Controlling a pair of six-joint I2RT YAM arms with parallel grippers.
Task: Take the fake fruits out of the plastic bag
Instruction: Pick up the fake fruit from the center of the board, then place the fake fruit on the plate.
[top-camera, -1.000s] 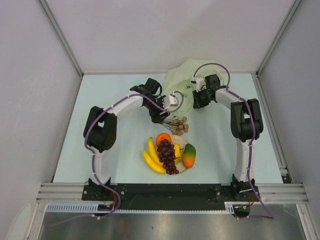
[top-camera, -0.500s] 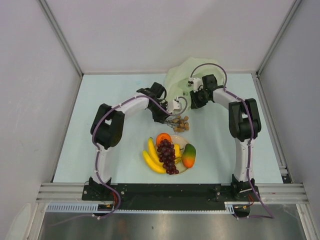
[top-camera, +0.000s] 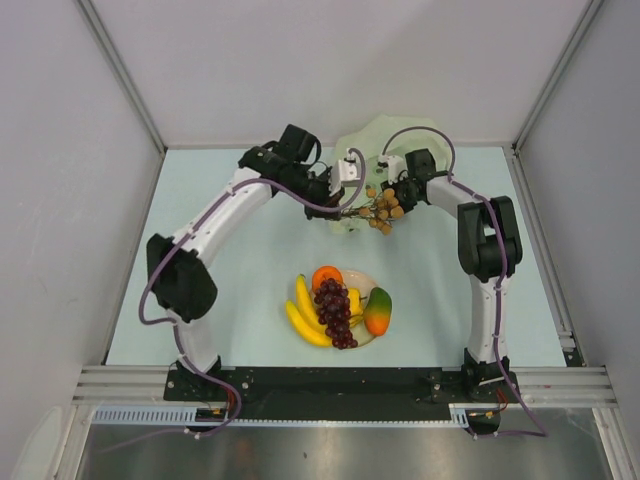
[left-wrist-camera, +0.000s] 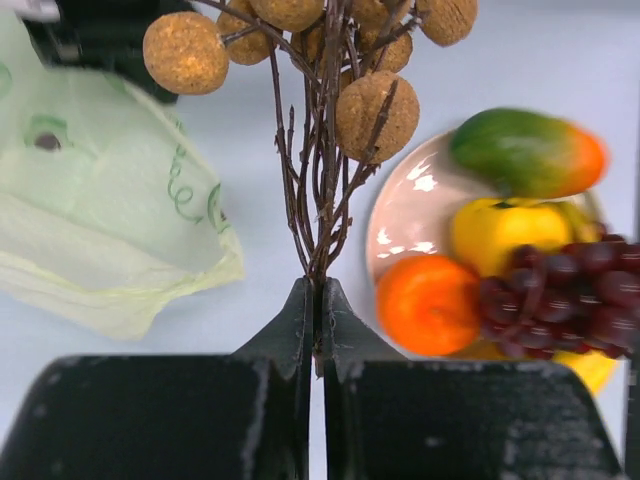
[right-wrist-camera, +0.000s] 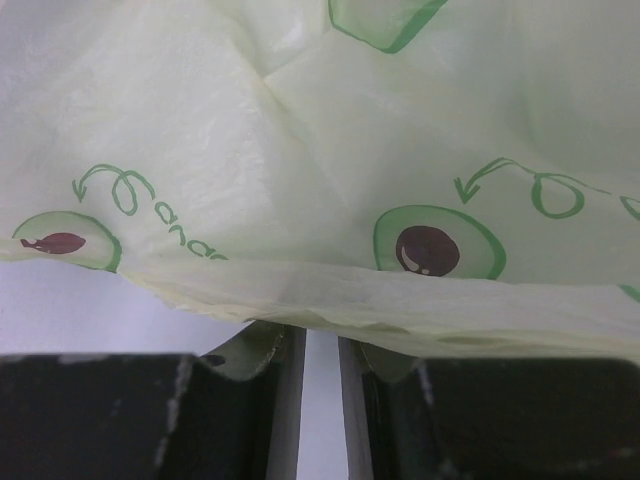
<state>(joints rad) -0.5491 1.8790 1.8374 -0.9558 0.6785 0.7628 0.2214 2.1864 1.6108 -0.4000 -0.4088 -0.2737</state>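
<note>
My left gripper (top-camera: 350, 206) (left-wrist-camera: 318, 290) is shut on the thin stems of the brown stemmed cluster (top-camera: 383, 208) (left-wrist-camera: 375, 112) and holds it clear of the table. Just behind it lies the plastic bag (top-camera: 375, 150) (left-wrist-camera: 100, 230), pale yellow-green with avocado prints. My right gripper (top-camera: 398, 197) (right-wrist-camera: 322, 340) is at the bag's edge, fingers a narrow gap apart, tips covered by the bag's hem (right-wrist-camera: 330, 300). On the cream plate (top-camera: 367, 283) (left-wrist-camera: 405, 215) lie bananas (top-camera: 303, 312), an orange (top-camera: 325, 276) (left-wrist-camera: 430, 305), grapes (top-camera: 335, 312) (left-wrist-camera: 575, 290), a mango (top-camera: 378, 311) (left-wrist-camera: 525, 150) and a yellow lumpy fruit (left-wrist-camera: 500, 232).
The pale blue table (top-camera: 230, 270) is boxed in by grey walls on the left, back and right. A metal rail (top-camera: 340, 382) with both arm bases runs along the near edge.
My left gripper has shut on the cluster's stems and lifted it from the table toward the bag. The left arm has stretched out. The right arm has barely moved.
</note>
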